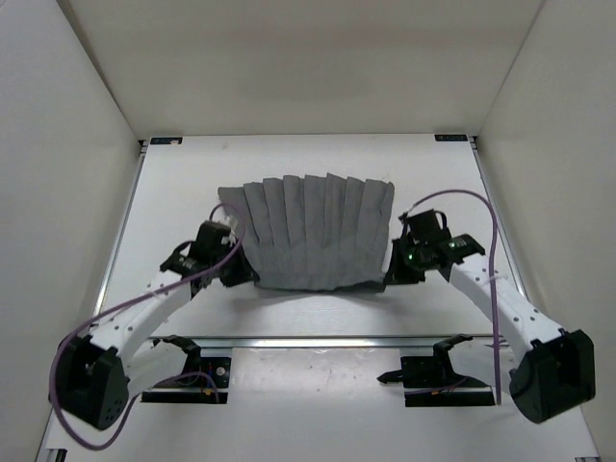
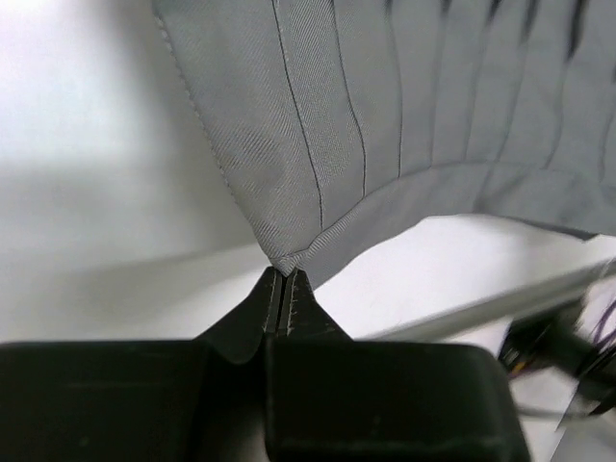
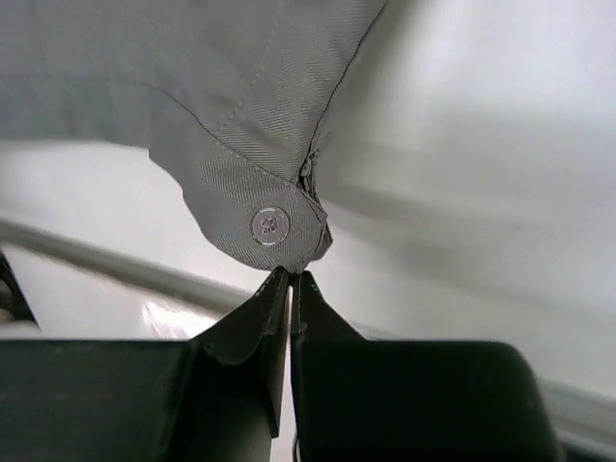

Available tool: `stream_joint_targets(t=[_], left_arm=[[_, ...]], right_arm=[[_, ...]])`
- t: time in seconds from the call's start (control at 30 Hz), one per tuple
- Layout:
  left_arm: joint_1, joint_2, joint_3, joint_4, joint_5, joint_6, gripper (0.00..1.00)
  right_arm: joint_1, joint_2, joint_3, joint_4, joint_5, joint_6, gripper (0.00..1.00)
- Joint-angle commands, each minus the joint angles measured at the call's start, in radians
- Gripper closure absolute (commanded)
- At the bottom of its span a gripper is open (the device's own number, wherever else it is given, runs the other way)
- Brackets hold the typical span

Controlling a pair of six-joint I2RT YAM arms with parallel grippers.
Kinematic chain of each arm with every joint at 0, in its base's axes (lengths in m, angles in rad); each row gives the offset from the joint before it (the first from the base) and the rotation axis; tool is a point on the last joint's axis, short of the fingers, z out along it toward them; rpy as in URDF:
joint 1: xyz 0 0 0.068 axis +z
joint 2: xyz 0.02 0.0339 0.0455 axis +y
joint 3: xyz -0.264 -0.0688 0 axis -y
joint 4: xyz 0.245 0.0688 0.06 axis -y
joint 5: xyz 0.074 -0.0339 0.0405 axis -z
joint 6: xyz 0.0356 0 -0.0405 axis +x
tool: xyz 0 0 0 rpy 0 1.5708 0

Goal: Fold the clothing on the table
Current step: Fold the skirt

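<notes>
Left gripper [image 2: 285, 277] and right gripper [image 3: 291, 277] clenched on clothing [image 1: 313, 236] near corners, good holds; soft, light, will sag.

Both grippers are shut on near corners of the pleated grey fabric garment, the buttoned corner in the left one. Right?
No: the round grey button sits on the corner pinched by the right gripper, per the right wrist view. The left gripper holds a plain corner of the pleated grey fabric garment. Both are shut.
</notes>
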Motion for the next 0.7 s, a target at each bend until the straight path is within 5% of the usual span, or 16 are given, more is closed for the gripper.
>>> stream_joint_targets(t=[0.0, 0.2, 0.43, 0.57, 0.67], left_arm=[[-0.037, -0.14, -0.161, -0.131, 0.06, -0.017, 1.0], [-0.032, -0.381, -0.301, -0.202, 0.09, -0.069, 1.0], [-0.072, -0.423, -0.275, -0.251, 0.09, -0.11, 1.0], [-0.041, -0.365, -0.165, -0.196, 0.151, -0.136, 1.0], [0.016, -0.192, 0.062, -0.164, 0.157, -0.097, 1.0]], right_arm=[[0.068, -0.101, -0.118, -0.148, -0.02, 0.041, 1.0], [0.072, -0.271, -0.207, -0.203, -0.075, 0.078, 1.0], [0.047, -0.314, -0.212, -0.215, -0.153, 0.058, 1.0], [0.073, -0.233, -0.108, -0.18, -0.179, 0.057, 1.0], [-0.012, -0.068, 0.093, -0.166, -0.182, -0.041, 1.0]])
